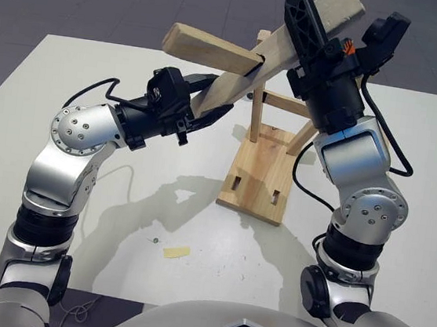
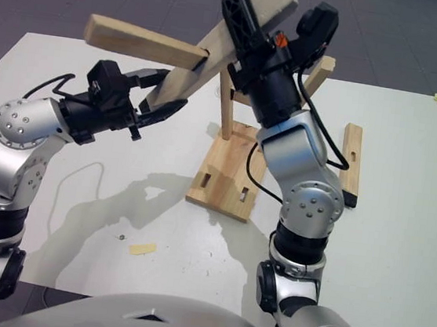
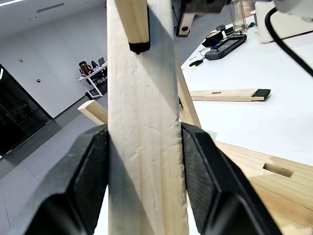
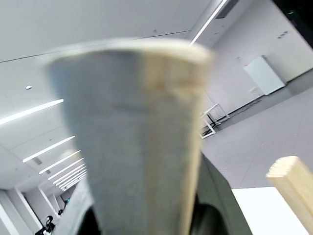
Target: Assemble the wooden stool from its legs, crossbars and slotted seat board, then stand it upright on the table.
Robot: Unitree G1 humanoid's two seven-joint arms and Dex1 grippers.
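- The leg [image 1: 232,82], with a crossbar [image 1: 212,50] socketed into it, hangs tilted in the air above the slotted seat board [image 1: 256,180]
- Left gripper [image 1: 204,99] clamps the leg's lower end
- Right gripper [image 1: 337,21] clenches its upper end
- The seat board lies flat on the table [image 1: 94,78], with an upright frame [image 1: 255,108] standing at its far end
- A loose leg [image 2: 350,167] lies to the board's right

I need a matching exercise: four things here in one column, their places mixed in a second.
1 slotted seat board
2 loose leg
3 joined leg and crossbar
4 yellow tape scrap

A held up by left gripper and right gripper
B on the table, right of the board
C on the table, posts standing in it
D near the table's front edge

Pairs: 1-C, 2-B, 3-A, 4-D
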